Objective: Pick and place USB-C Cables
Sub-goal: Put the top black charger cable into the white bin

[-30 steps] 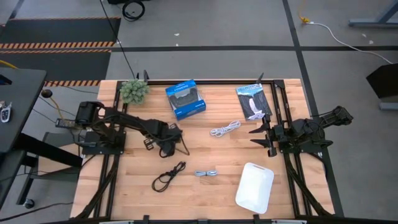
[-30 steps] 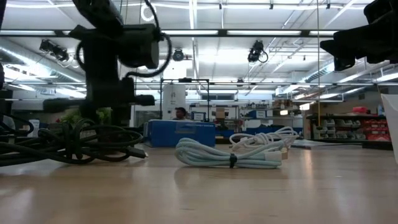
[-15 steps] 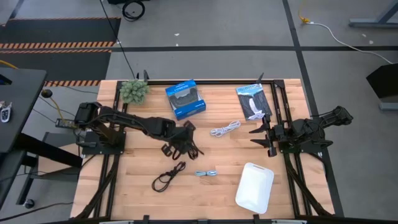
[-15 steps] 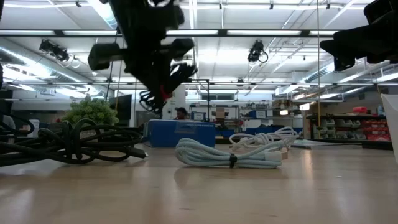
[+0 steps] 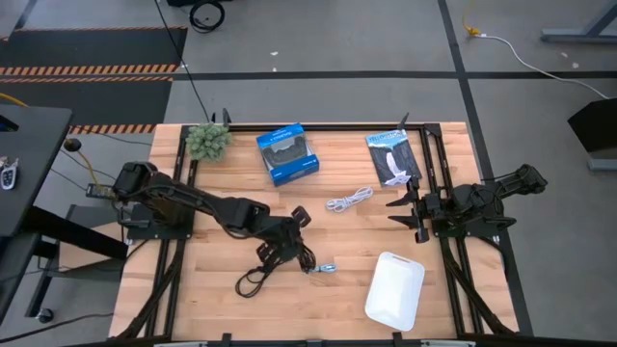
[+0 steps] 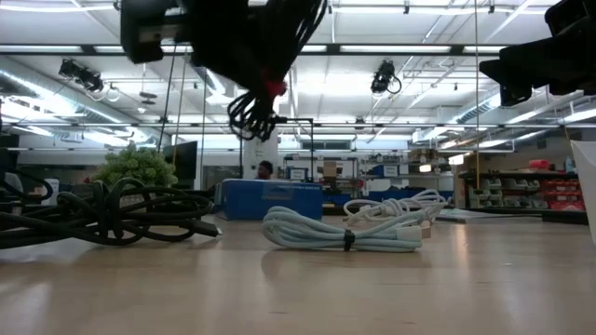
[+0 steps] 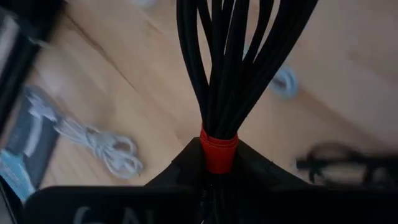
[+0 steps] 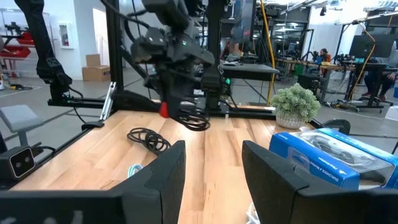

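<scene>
My left gripper (image 5: 287, 238) hovers over the table's middle, shut on the black cable with the red band (image 6: 253, 113), which also shows in the right wrist view (image 8: 188, 117). The loose black cable (image 5: 255, 278) lies flat just to its near-left. The short grey cable (image 5: 323, 269) lies flat just to its near-right. Farther right, the white cable (image 5: 349, 200) rests on the wood. My right gripper (image 5: 403, 212) waits open at the table's right side, touching nothing. My left gripper pinches the black cable between its two fingers at the red band (image 7: 218, 149) that binds the coil. The fingers come from above, pointing down. The bundled black strands (image 7: 230, 62) hang below the fingers, lifted clear of the table.
A white tray (image 5: 395, 289) sits at the near right. A blue box (image 5: 287, 152), a dark packet (image 5: 393, 157) and a small green plant (image 5: 207, 141) line the far edge. Bare wood lies between the tray and the grey cable.
My left gripper has lifted the black cable with the red band off the wood. It has carried the cable up and toward the table's right and near edges, until it hangs above the loose black and grey cables. The other cables lie where they were.
</scene>
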